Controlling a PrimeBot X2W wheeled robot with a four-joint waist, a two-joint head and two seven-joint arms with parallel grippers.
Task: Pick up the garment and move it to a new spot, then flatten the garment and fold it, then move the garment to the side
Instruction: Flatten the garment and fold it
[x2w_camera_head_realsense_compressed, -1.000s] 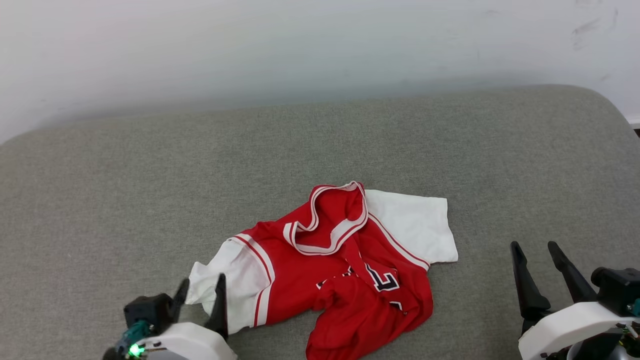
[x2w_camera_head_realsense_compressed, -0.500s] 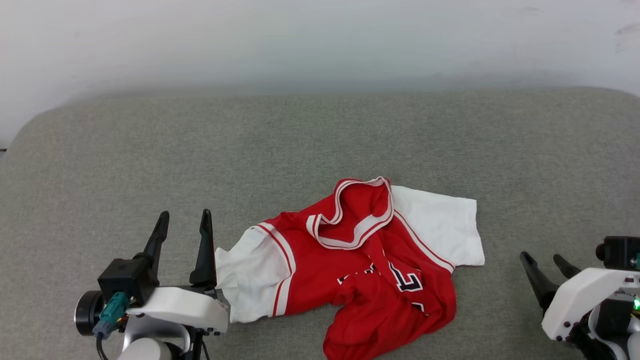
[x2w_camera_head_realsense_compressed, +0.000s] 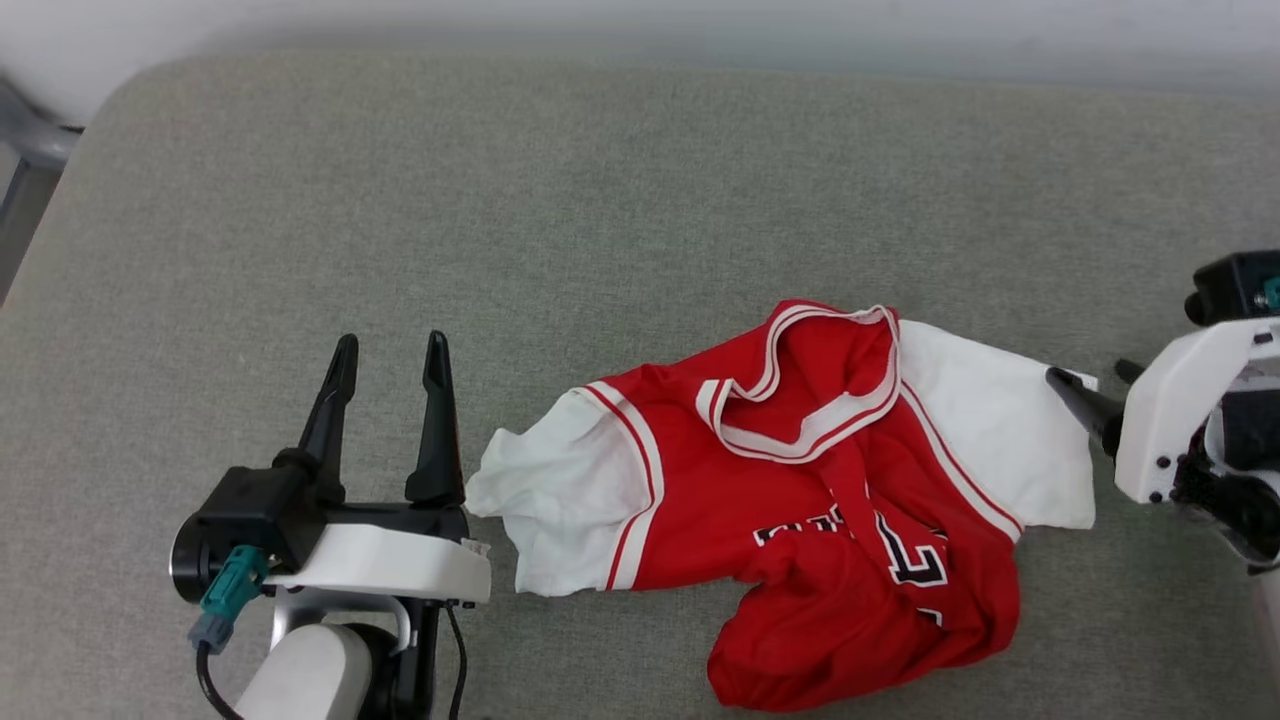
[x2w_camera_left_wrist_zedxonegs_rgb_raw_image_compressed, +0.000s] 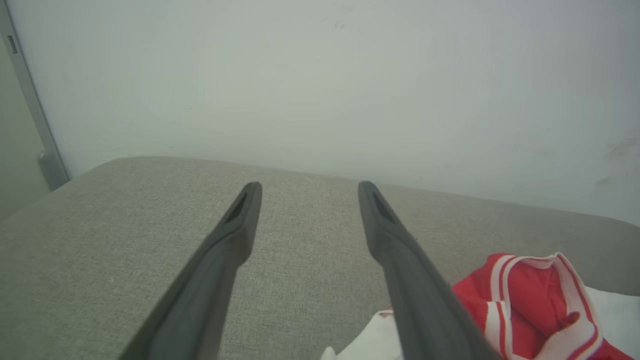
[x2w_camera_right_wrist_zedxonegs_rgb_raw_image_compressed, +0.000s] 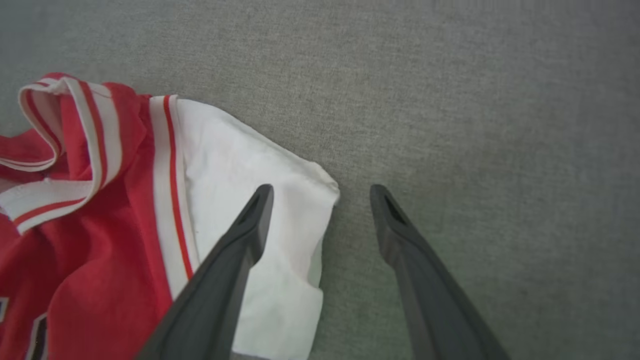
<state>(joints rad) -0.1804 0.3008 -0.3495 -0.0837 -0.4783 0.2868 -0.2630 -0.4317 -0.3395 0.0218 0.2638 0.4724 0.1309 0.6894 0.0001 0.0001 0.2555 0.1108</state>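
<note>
Left gripper (x2w_camera_head_realsense_compressed: 390, 340): jaws spread wide, nothing between them, nothing touched. It sits just beside the garment (x2w_camera_head_realsense_compressed: 800, 500) on its left side, with the inner finger near the white sleeve edge but apart from it. In the left wrist view the left gripper (x2w_camera_left_wrist_zedxonegs_rgb_raw_image_compressed: 310, 185) points along bare grey upholstered surface (x2w_camera_head_realsense_compressed: 600, 200) toward a pale wall (x2w_camera_left_wrist_zedxonegs_rgb_raw_image_compressed: 320, 75), with the garment (x2w_camera_left_wrist_zedxonegs_rgb_raw_image_compressed: 525, 300) at the lower right. Right gripper (x2w_camera_head_realsense_compressed: 1088, 370): jaws also fully apart, no hold on anything. In the right wrist view the right gripper (x2w_camera_right_wrist_zedxonegs_rgb_raw_image_compressed: 321, 188) straddles the outer edge of the other white sleeve, one finger over the sleeve cloth and the other over bare surface, sleeve corner in the gap. Can't tell if either tip touches the cloth. The garment (x2w_camera_right_wrist_zedxonegs_rgb_raw_image_compressed: 100, 250) lies crumpled right of centre on the surface, between the two grippers. Soft thin knit, bright red body, and white sleeve panels edged in thin red-and-white stripes. The striped collar band stands up in a loose open loop. The lower body is bunched and folded over itself, so the dark block lettering with white outline is partly hidden in the folds. The right sleeve lies fairly flat, the left one is rumpled. The surface is a coarse grey weave, matte and padded, with rounded corners. Fingers are long, dark and tapered, matte, with a slot near each tip; the wrist housings are white with black mounts.
</note>
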